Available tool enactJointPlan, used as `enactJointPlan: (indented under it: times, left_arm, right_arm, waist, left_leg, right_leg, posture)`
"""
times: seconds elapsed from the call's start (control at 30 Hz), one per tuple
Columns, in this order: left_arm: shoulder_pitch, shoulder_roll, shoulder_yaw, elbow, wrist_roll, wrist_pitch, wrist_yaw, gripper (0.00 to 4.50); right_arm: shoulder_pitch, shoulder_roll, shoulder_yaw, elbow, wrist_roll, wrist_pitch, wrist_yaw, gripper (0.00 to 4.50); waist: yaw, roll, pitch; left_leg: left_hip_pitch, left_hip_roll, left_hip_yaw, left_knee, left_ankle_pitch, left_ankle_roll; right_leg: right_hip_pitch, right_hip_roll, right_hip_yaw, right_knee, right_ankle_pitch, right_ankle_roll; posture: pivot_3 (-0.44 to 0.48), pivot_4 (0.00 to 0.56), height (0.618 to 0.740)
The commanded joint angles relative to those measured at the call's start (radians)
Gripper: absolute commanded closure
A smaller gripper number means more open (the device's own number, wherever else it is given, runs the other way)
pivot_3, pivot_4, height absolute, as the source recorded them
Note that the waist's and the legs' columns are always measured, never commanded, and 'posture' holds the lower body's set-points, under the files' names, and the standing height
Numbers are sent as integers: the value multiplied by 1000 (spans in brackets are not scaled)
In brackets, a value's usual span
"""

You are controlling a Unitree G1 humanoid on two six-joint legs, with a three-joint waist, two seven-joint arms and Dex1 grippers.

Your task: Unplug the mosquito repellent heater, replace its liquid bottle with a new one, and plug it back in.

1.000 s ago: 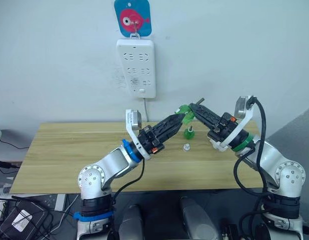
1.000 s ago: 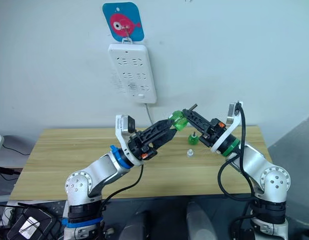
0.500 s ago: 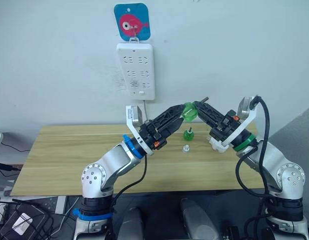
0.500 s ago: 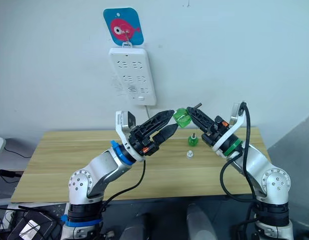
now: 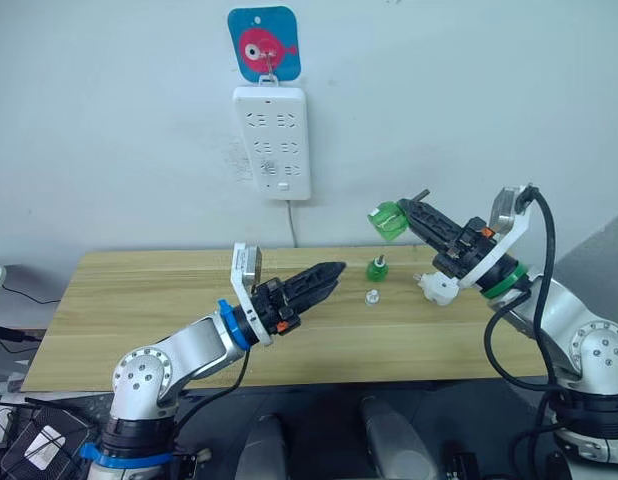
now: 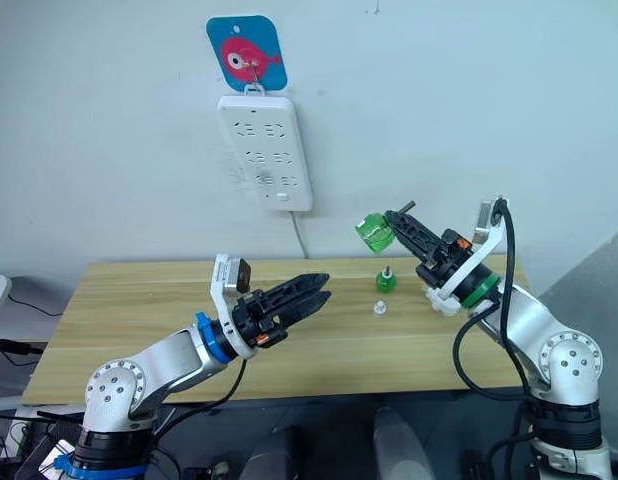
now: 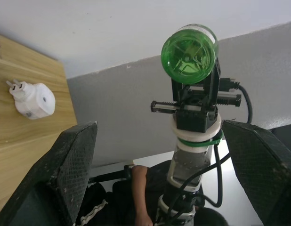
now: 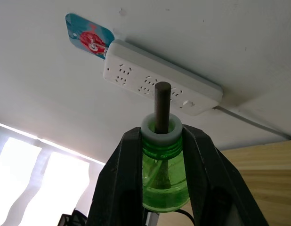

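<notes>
Above table (image 5: 139, 290), right pincer (image 5: 407, 214) clamps raised bottle (image 5: 387, 221); left pincer (image 5: 327, 274) apart

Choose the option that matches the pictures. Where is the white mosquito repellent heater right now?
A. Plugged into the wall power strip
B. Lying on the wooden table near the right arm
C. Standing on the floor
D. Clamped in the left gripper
B: the mosquito repellent heater lies on the table, prongs showing, while the right gripper holds only a green bottle.

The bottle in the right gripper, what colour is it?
Translucent green bottle, clearest in the right wrist view.
</notes>
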State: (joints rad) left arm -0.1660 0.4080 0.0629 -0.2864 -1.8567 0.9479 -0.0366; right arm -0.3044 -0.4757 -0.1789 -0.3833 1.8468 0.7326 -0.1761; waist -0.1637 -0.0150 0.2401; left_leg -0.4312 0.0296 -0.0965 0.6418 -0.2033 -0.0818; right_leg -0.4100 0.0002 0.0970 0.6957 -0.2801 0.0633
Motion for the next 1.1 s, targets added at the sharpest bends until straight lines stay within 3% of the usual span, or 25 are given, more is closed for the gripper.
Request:
enactJointPlan:
  times: [0.03,0.2,0.47,1.1]
  left_arm:
    - [-43,-14,-13,-44,3,-16,-37,28]
    - [-120,-71,-46,-11,-13,-36,-33,28]
    - [-117,-184,-83,31,51,-98,24,28]
    - [-184,-262,-78,48,106,-126,2,28]
  right_arm:
    - [-3,-34,-32,-8,21,6,27,3688]
    - [-2,-49,-31,10,82,3,14,3688]
    - [14,-1,-15,-31,125,-10,-21,3688]
    - [36,17,5,-79,125,-4,-33,3688]
  waist:
    - [1,0,0]
    - [3,0,0]
    - [1,0,0]
    - [1,0,0]
  left_leg:
    - [0,0,0,0,0,0]
    - [0,0,1,0,0,0]
    - [0,0,2,-1,-1,1]
    - [0,0,3,-2,-1,1]
  right_leg:
    - [0,0,0,0,0,0]
    - [0,0,1,-1,0,0]
    - [0,0,2,-3,0,0]
    - [1,0,2,-8,0,0]
  posture:
    - [-244,209,740]
    - [-251,208,740]
    - [-256,217,740]
    - [-258,218,740]
